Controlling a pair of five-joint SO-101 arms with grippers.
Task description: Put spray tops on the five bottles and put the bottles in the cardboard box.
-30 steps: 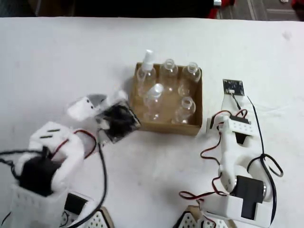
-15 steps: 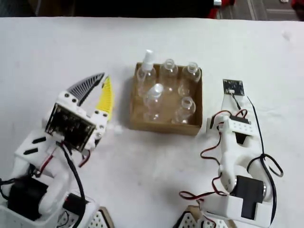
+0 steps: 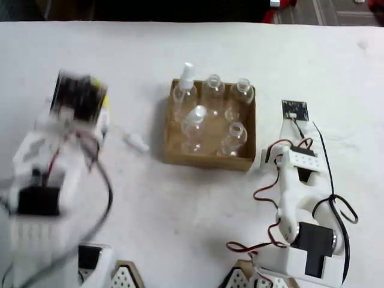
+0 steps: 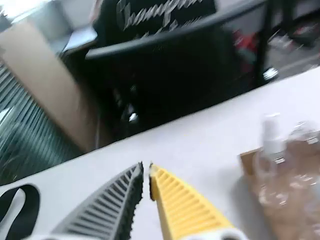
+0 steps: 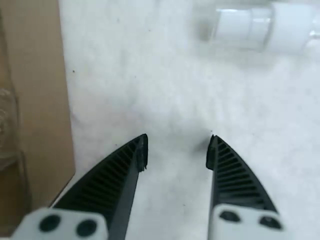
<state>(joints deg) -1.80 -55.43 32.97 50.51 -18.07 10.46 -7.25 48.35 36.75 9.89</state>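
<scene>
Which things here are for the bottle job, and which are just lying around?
For the job:
- cardboard box
- five bottles inside it, two wearing spray tops
- loose spray top on the table beside the box
- another spray top ahead of the open right gripper

Just lying about:
- white table itself

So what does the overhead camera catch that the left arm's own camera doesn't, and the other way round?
Overhead adds: all five bottles in the cardboard box, a loose spray top on the table beside it, and the right arm. Left wrist adds: a dark chair beyond the table, plus a close look at the left gripper, shut. Shared: the box and a bottle wearing a spray top.
</scene>
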